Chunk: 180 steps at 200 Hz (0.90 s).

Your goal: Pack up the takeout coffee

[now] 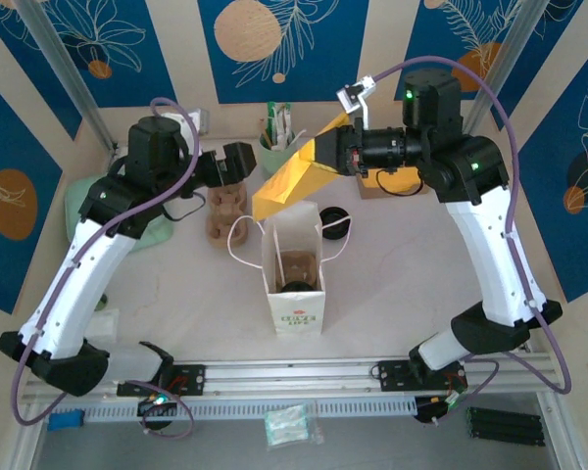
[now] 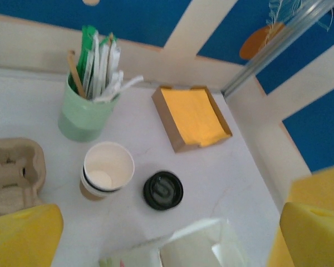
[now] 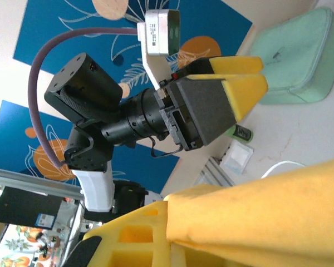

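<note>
The takeout coffee (image 1: 297,282) stands inside the open white paper bag (image 1: 296,311) at the table's middle; its dark lid and some brown body show through the mouth. My right gripper (image 1: 265,206) hangs above the bag's far rim, its yellow fingers (image 3: 256,222) pressed together on a yellow napkin. My left gripper (image 1: 242,164) hovers at the back left, beside the cardboard cup carrier (image 1: 224,211). Its yellow fingers (image 2: 22,236) stand far apart with nothing between them, and the bag's rim (image 2: 203,242) lies below.
Lidless nested paper cups (image 2: 106,169) and a loose black lid (image 2: 163,190) stand behind the bag. Farther back are a mint cup of stirrers (image 2: 86,114) and a tray of yellow napkins (image 2: 193,117). A mint pouch (image 1: 86,211) lies at far left.
</note>
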Each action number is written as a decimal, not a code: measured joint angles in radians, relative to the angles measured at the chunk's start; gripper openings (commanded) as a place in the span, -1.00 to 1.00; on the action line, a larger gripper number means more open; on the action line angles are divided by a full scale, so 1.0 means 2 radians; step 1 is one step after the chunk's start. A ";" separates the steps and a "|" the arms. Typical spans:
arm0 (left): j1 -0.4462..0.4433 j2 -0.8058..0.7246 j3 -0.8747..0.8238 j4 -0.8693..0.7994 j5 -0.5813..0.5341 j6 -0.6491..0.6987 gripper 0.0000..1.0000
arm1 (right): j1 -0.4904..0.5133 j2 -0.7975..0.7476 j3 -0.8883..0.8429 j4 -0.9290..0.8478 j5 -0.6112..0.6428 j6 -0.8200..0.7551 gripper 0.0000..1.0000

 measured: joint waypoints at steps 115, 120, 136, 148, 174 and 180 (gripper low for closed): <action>-0.006 -0.134 -0.151 0.015 0.156 -0.045 0.99 | 0.043 0.051 0.074 -0.109 0.003 -0.058 -1.00; -0.007 -0.137 -0.154 0.018 0.159 -0.048 0.99 | 0.046 0.051 0.074 -0.111 0.004 -0.058 -1.00; -0.014 -0.142 -0.162 0.024 0.168 -0.057 0.99 | 0.055 0.051 0.072 -0.114 0.006 -0.060 -1.00; -0.021 -0.144 -0.168 0.028 0.171 -0.061 0.99 | 0.063 0.051 0.066 -0.114 0.008 -0.062 -1.00; -0.032 -0.144 -0.176 0.028 0.176 -0.067 0.99 | 0.076 0.051 0.052 -0.119 0.013 -0.065 -1.00; -0.034 -0.145 -0.177 0.028 0.176 -0.068 0.99 | 0.077 0.051 0.048 -0.119 0.015 -0.067 -1.00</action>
